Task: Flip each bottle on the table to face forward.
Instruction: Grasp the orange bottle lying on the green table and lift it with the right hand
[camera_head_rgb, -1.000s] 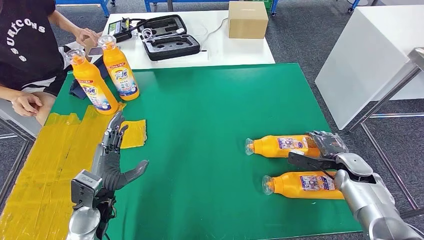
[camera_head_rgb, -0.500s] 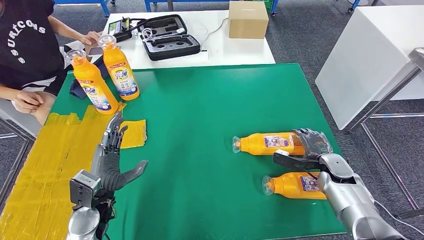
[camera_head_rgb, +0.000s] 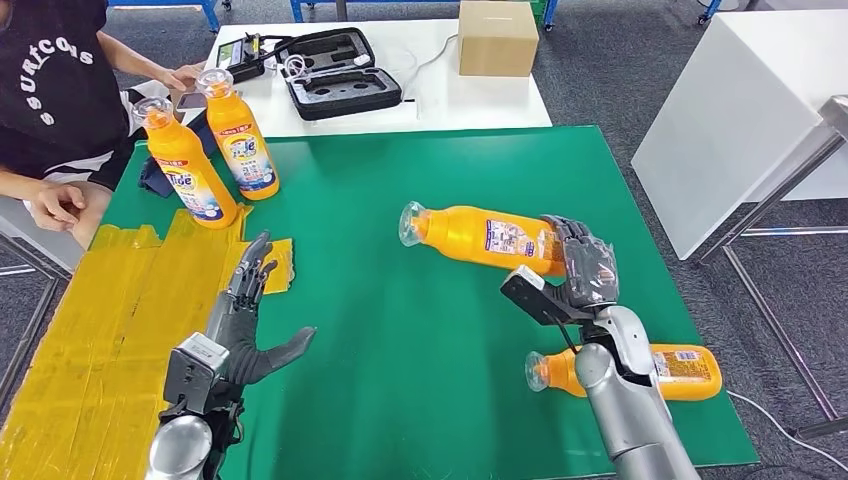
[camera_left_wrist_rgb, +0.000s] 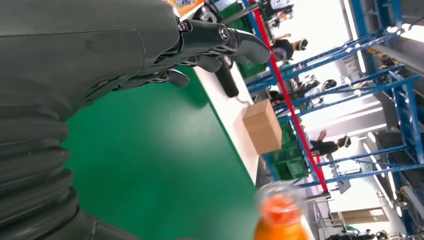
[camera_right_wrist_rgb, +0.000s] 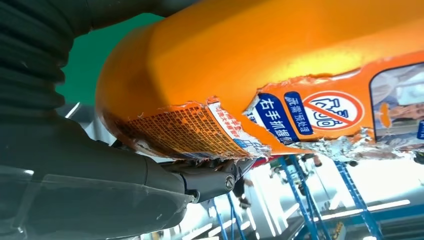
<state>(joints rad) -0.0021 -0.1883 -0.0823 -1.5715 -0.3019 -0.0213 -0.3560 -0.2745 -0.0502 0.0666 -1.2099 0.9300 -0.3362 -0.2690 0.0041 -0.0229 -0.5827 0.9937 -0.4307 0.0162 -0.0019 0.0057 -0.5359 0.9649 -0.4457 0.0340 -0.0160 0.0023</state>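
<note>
My right hand (camera_head_rgb: 580, 272) grips an orange bottle (camera_head_rgb: 480, 236) by its base and holds it lifted over the green mat (camera_head_rgb: 420, 190), lying sideways with its clear cap to the left. The right wrist view shows that bottle (camera_right_wrist_rgb: 280, 75) close up, its torn label against my fingers. A second orange bottle (camera_head_rgb: 670, 370) lies on the mat near the right front, partly behind my right forearm. Two orange bottles (camera_head_rgb: 188, 170) (camera_head_rgb: 240, 135) stand upright at the far left. My left hand (camera_head_rgb: 245, 325) hovers open over the mat's left side, holding nothing; its fingers (camera_left_wrist_rgb: 210, 42) are spread.
Yellow tape (camera_head_rgb: 90, 320) covers the table's left strip. A person in a black shirt (camera_head_rgb: 45, 80) sits at the far left, hands near the upright bottles. Behind the mat a white table carries an open black case (camera_head_rgb: 340, 75) and a cardboard box (camera_head_rgb: 495, 38). A white cabinet (camera_head_rgb: 740, 110) stands right.
My right hand has lifted the far lying bottle off the mat and carried it left and away from me. My left hand edged slightly forward.
</note>
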